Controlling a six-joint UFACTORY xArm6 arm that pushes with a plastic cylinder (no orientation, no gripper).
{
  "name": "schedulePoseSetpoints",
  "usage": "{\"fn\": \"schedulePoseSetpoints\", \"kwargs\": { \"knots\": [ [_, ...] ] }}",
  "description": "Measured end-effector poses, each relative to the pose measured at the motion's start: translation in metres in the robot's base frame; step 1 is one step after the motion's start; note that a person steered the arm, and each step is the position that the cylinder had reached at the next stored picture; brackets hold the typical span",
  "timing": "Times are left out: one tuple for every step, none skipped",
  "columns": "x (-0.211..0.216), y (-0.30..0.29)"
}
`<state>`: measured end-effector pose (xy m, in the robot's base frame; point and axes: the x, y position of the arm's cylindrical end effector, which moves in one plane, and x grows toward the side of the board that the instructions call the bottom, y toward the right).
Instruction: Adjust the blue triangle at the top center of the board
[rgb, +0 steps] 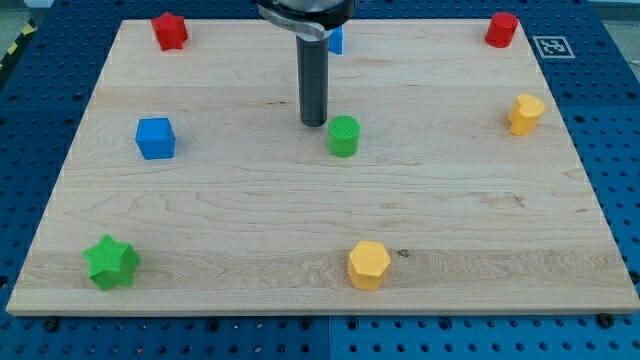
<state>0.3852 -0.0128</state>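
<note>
The blue triangle (337, 41) sits at the view's top centre, mostly hidden behind the rod; only a small blue part shows to the rod's right. My tip (314, 122) rests on the board well below the blue triangle, in the view's upper middle. It is just left of the green cylinder (344, 136) and slightly above it, with a small gap.
A red star (170, 31) is at top left, a red cylinder (502, 29) at top right. A yellow block (526, 114) is at right, a blue cube (155, 138) at left. A green star (111, 262) is at bottom left, a yellow hexagon (369, 265) at bottom centre.
</note>
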Motion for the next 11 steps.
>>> {"fn": "schedulePoseSetpoints", "kwargs": {
  "knots": [
    [-0.02, 0.0],
    [-0.04, 0.0],
    [-0.059, 0.0],
    [-0.079, 0.0],
    [-0.1, 0.0],
    [-0.119, 0.0],
    [-0.138, 0.0],
    [-0.155, 0.0],
    [-0.173, 0.0],
    [-0.189, 0.0],
    [-0.192, 0.0]
  ]
}}
